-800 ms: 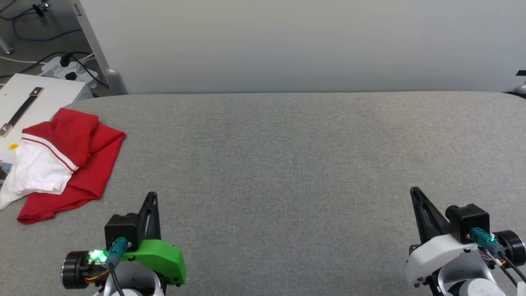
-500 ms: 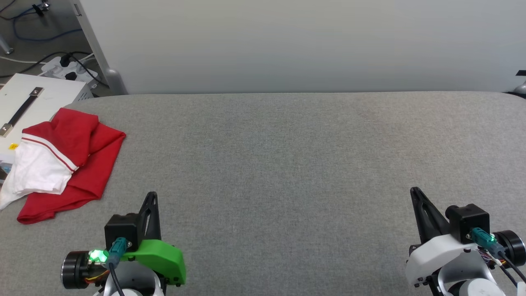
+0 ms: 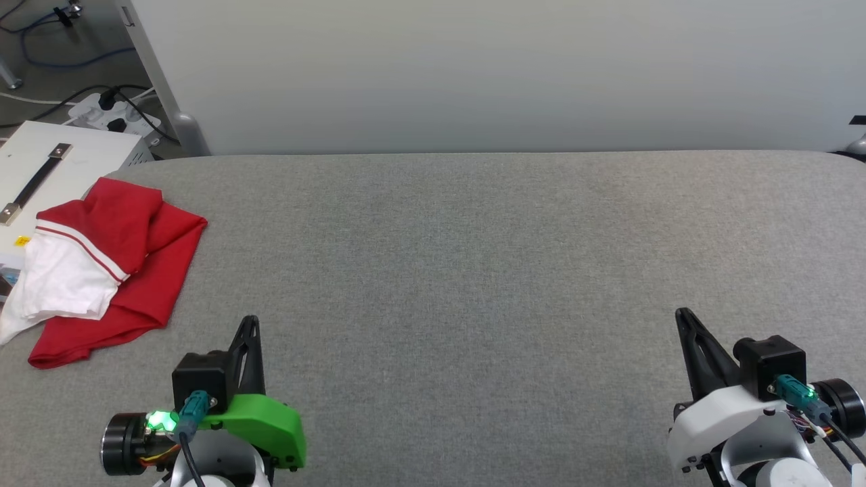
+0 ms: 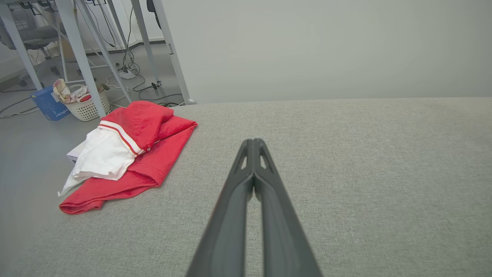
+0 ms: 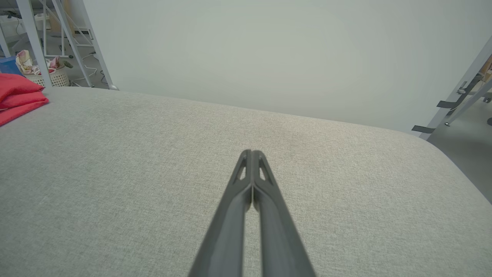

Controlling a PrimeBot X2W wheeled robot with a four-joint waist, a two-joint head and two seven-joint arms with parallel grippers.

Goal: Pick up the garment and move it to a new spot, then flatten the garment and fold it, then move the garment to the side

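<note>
On the left edge of the broad grey fabric-covered worktop (image 3: pixel 473 270), the red T-shirt-style garment (image 3: pixel 152 264) with a white sleeve and red-white striped trim lies crumpled in a loose heap, part of it overhanging the edge by a white case with a black strap handle (image 3: pixel 74 159). The left hand (image 3: pixel 249 323), on its green-shelled wrist, sits low at the near side, its two long dark fingers pressed together and holding nothing, the garment ahead and off to its left, near but apart. The right hand (image 3: pixel 683 316) sits at the near right, likewise closed and empty, well apart from the cloth. Nothing of the task looks begun: the first step, picking the garment up to carry it to a new spot, seems to be the one in hand. The next move probably calls for the left hand to part its fingers, swing left and forward over the heap, and pinch a raised fold of red cloth rather than the flat hem. The bare middle of the worktop looks the natural place to carry it, within reach of both hands for flattening.
</note>
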